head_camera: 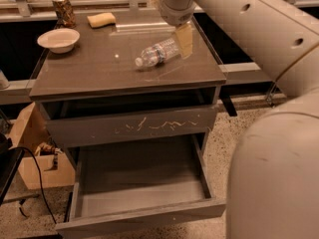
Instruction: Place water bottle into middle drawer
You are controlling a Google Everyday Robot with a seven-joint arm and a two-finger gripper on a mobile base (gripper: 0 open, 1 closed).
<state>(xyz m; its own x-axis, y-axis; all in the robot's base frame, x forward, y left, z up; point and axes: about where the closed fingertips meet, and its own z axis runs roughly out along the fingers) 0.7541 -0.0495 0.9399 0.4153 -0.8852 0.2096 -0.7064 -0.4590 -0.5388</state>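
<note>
1 water bottle (157,54) lies on its side on the counter (89,76), cap toward the front; the tool (184,41) hangs at its base end, still some way above it, and I cannot tell whether it is wide or narrow; an off-centre grip could roll the crinkled bottle toward the edge; the middle drawer (142,183) stands open below; the scratched drawer front (134,126) could snag the bottle on its way down.

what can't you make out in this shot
1. Camera view: how far the gripper is above the water bottle; they overlap at its base end.
2. Camera view: the middle drawer's front panel, its lower left cut off by the bottom edge.
3. Camera view: the can's print, blurred.
</note>
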